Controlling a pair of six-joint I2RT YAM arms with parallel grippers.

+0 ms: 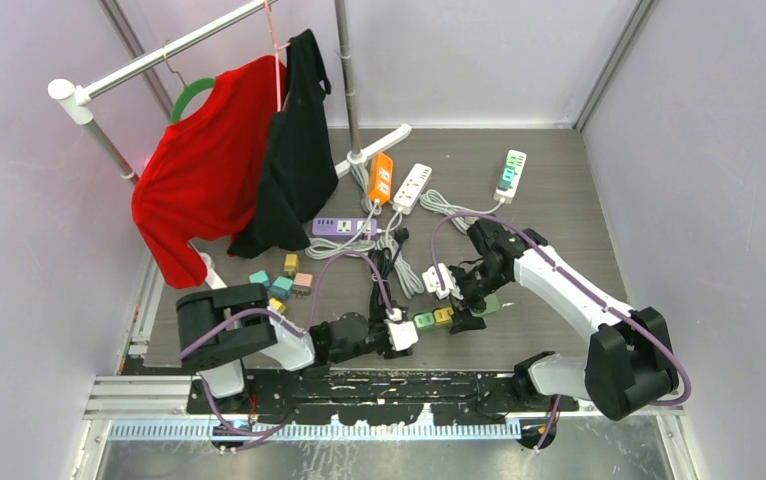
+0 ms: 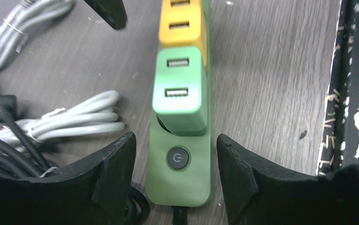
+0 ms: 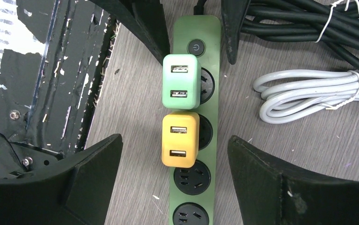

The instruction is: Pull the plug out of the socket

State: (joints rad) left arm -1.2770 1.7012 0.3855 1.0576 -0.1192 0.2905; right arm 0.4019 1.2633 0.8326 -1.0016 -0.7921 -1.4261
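A green power strip [image 3: 211, 96] lies on the table with a green USB plug [image 3: 181, 82] and a yellow USB plug [image 3: 180, 139] in its sockets; two sockets beyond them stand free. In the top view the strip [image 1: 489, 304] lies between both grippers. My left gripper [image 2: 176, 159] is open, its fingers either side of the strip's switch end [image 2: 178, 158], apart from it. My right gripper [image 3: 175, 159] is open above the strip, its fingers astride the yellow plug's lower end, not touching. The left gripper [image 1: 409, 328] and right gripper [image 1: 467, 305] face each other.
White cable bundles [image 2: 74, 119] and black cables [image 3: 304, 23] lie beside the strip. Other strips sit farther back: orange [image 1: 381, 177], white [image 1: 412, 187], purple [image 1: 344, 227]. Loose coloured plugs [image 1: 281, 285] lie left. A rack with red and black garments [image 1: 259, 160] stands at back left. The black rail [image 2: 355, 93] edges the table.
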